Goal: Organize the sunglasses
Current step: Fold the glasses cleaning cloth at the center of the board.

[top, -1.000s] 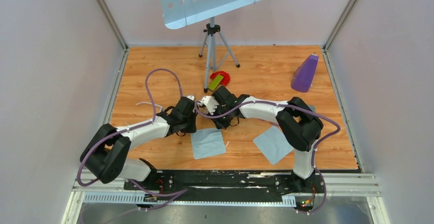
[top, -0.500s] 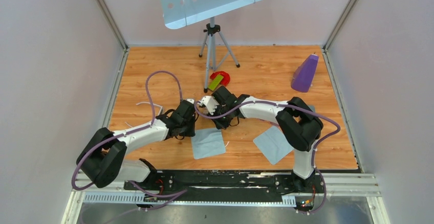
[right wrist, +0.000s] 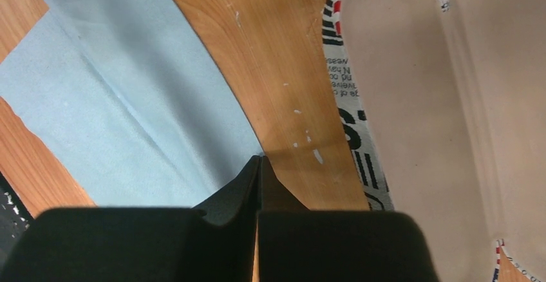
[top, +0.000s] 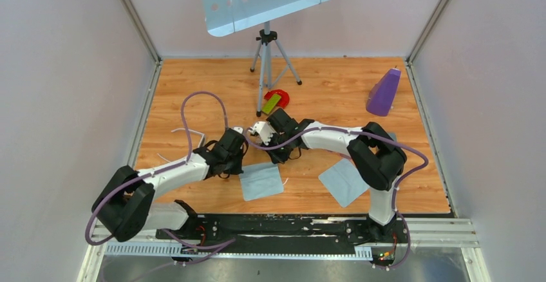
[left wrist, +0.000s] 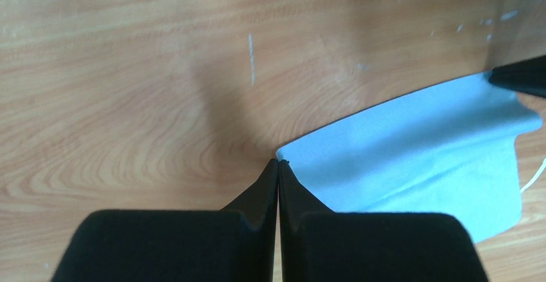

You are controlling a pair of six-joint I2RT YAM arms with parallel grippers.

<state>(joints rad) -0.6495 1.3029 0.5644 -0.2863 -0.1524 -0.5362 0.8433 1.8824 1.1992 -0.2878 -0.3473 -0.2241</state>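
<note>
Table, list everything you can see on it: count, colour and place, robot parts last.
cloths: 2, light blue-grey, near centre and near right
case: 1, open, pale inside, striped printed rim, centre, mostly hidden from above
sunglasses: 1, near-clear thin frame, left side, faint
tripod stand: 1, grey with pale blue perforated panel, far centre
pyramid: 1, purple, far right
disc: 1, red, centre, green block on it
left arm: 1, white and black, jaws shut at the centre cloth's corner
right arm: 1, white and black, jaws shut at the centre cloth's other far corner
</note>
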